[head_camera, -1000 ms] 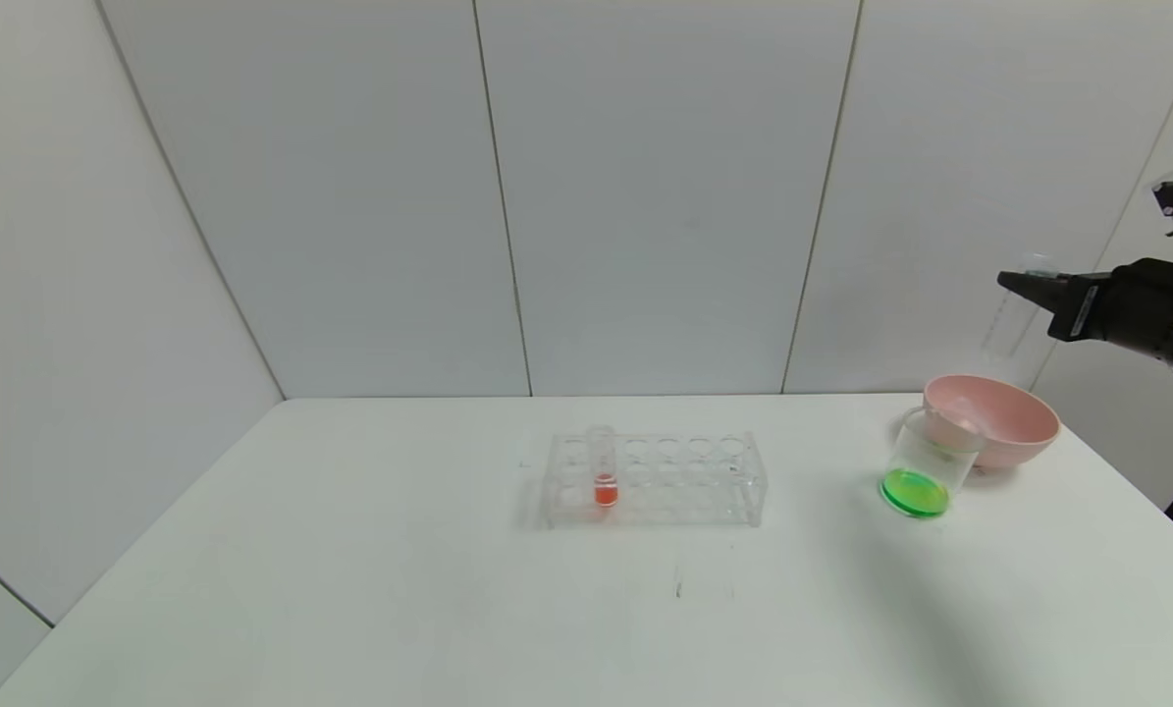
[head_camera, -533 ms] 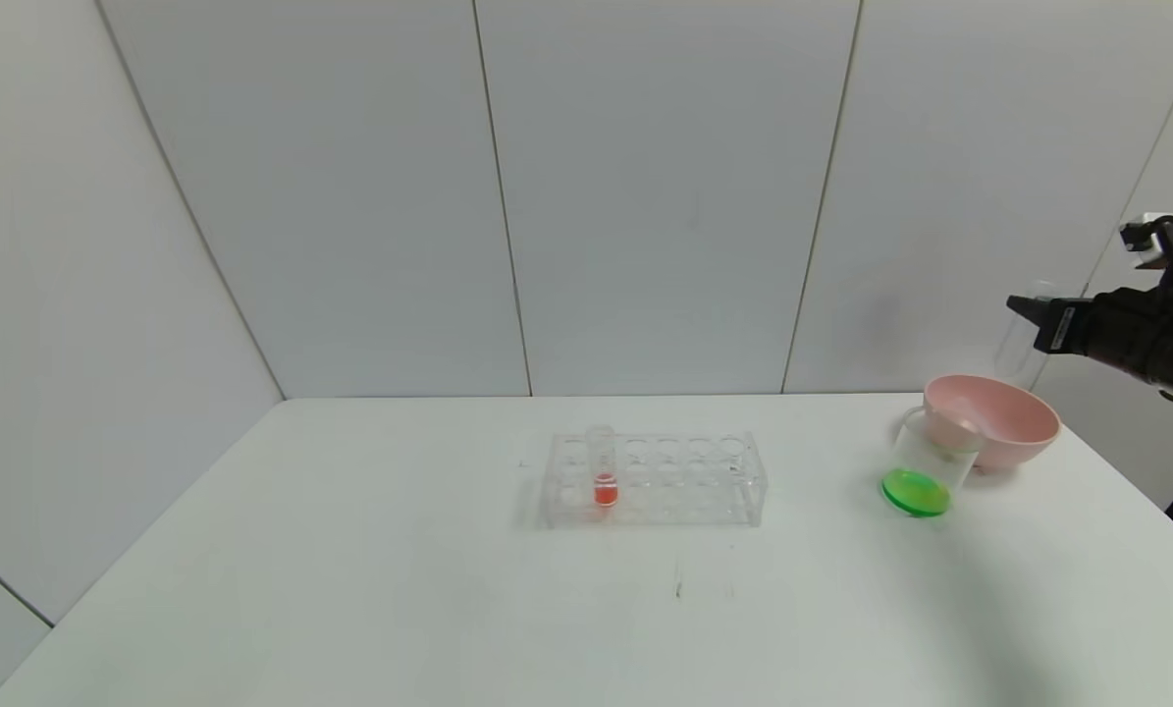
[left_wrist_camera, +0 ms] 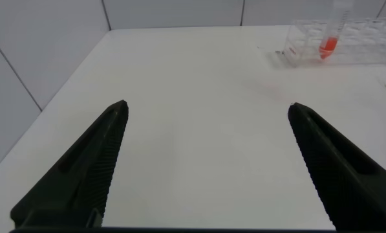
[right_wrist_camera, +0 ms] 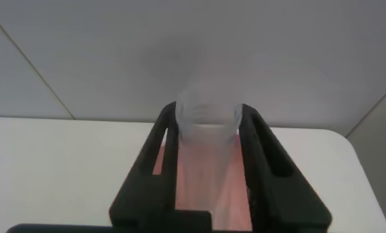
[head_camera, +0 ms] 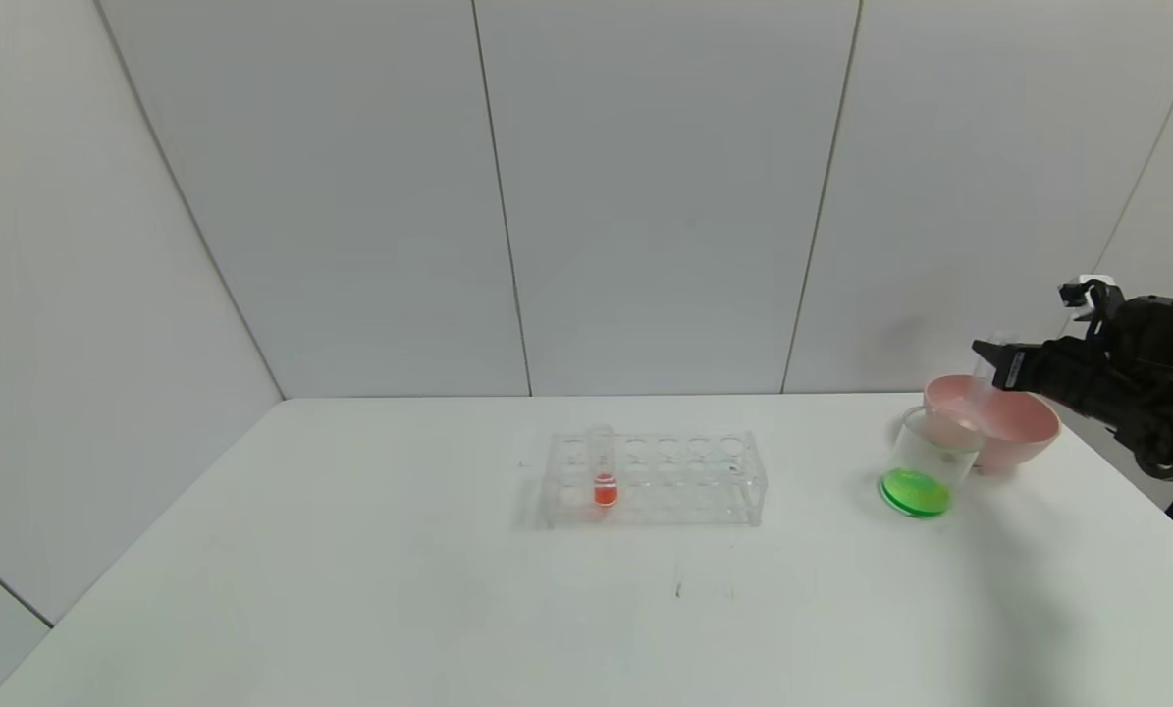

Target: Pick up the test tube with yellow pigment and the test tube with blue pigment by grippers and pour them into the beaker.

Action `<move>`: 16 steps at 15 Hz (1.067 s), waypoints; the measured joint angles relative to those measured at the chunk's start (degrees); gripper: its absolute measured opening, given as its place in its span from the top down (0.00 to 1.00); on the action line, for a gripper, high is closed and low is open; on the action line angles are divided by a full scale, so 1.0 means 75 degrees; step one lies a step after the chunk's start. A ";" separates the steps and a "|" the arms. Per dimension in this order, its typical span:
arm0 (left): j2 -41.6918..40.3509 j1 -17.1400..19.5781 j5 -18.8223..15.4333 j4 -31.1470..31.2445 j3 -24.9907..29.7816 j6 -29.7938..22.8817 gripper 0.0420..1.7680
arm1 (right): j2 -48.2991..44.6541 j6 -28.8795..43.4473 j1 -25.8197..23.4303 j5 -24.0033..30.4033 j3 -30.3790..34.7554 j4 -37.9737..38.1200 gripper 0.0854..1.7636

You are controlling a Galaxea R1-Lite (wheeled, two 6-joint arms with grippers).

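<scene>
My right gripper (head_camera: 990,355) hangs just above the pink bowl (head_camera: 1023,432) at the table's far right. Its jaws are shut on an empty clear test tube (right_wrist_camera: 209,126), which points down toward the bowl (head_camera: 983,377). The right wrist view shows the right gripper (right_wrist_camera: 208,111) with a finger against each side of the tube. The beaker (head_camera: 925,471) stands against the bowl's left side with green liquid in its bottom. No tube with yellow or blue pigment is in view. The left gripper (left_wrist_camera: 207,107) is open over bare table on the left, outside the head view.
A clear tube rack (head_camera: 684,481) stands mid-table with one tube of orange-red liquid (head_camera: 603,476) in it; the left wrist view also shows the rack (left_wrist_camera: 367,42) and that tube (left_wrist_camera: 330,39). White walls close the back and sides.
My right gripper has come down with the empty tube from well above the bowl to just over its rim, shifting slightly left. Rack and beaker have not moved.
</scene>
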 joint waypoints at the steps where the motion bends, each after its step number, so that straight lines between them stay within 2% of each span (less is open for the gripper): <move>1: 0.0000 0.0003 0.0000 -0.0003 0.0000 0.0000 0.00 | 0.0099 0.0000 0.0015 0.0000 -0.0026 0.0008 0.56; 5: 0.0000 0.0000 0.0000 -0.0003 0.0000 0.0000 0.00 | 0.0195 -0.0013 0.0099 -0.0010 -0.0153 0.0044 0.35; 8: 0.0000 0.0000 0.0000 -0.0003 0.0000 0.0000 0.00 | 0.0026 -0.0010 0.0327 -0.0015 -0.0195 0.0107 0.25; 11: 0.0000 0.0000 0.0000 -0.0003 0.0000 0.0003 0.00 | -0.0306 0.0005 0.0824 -0.0073 -0.0202 0.0210 0.18; 16: 0.0000 0.0000 0.0000 -0.0003 0.0000 0.0003 0.00 | -0.1188 0.0029 0.2003 -0.0944 -0.0021 0.0553 0.11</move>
